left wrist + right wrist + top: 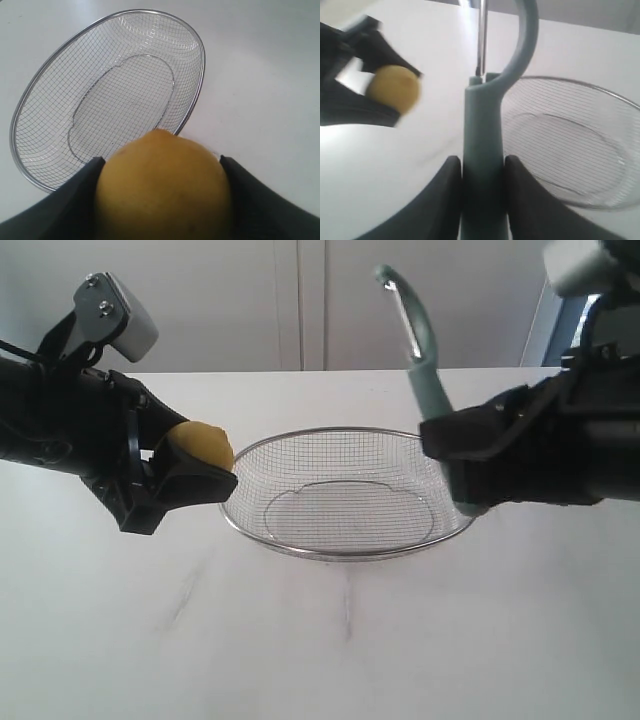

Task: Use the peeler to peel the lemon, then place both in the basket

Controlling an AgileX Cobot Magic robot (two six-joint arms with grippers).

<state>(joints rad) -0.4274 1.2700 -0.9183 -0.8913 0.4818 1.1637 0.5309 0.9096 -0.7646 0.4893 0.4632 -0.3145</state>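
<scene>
My left gripper (190, 465) is shut on the yellow lemon (200, 446), held above the table just left of the wire mesh basket (420, 445). In the left wrist view the lemon (162, 187) fills the space between both black fingers, with the basket (200, 87) beyond it. My right gripper (445, 455) is shut on the handle of the pale teal peeler (425, 360), which stands upright over the basket's right rim, hooked head and blade up. In the right wrist view the peeler (482, 130) is clamped between the fingers, and the lemon (394, 89) shows beyond it.
The basket (580, 200) sits mid-table with nothing inside it. A white marbled tabletop (330, 640) spreads in front of it toward the near edge. A pale wall panel (300, 300) stands behind the table.
</scene>
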